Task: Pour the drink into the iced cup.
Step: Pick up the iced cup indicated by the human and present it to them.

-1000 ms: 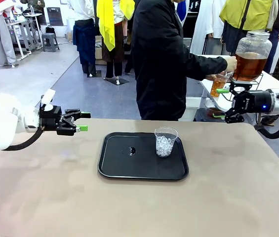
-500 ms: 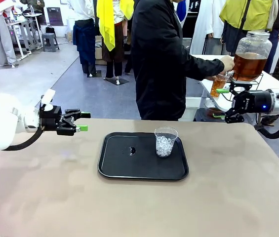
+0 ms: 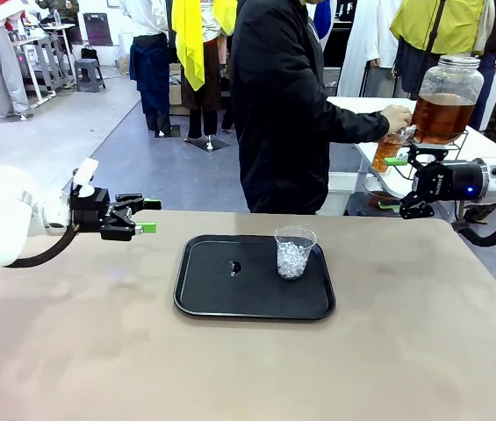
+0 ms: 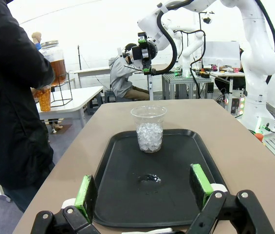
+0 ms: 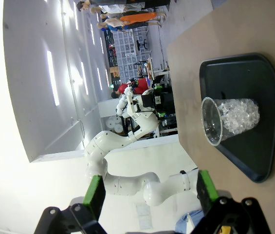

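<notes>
The left fingers are standing wide apart, gripping nothing, and are hovering above the left end of the counter, pointing toward the middle; the right fingers are likewise spread open and empty, hanging by the counter's far right corner; the two sets of fingers are sitting well apart, with a black tray lying between them on the counter; near the tray's far right corner the iced cup, clear plastic with ice cubes in its lower half, is standing upright; a small wet mark is showing near the tray's middle; neither set of fingers is touching the tray or the cup; beyond the counter a person in a dark jacket is reaching a hand to the right, toward a large glass jar sitting on a stand on a white side table; the drink, an amber-brown liquid, is filling the jar's lower part, and more of it is sitting in a small clear cup beside the jar, just below the person's hand.
</notes>
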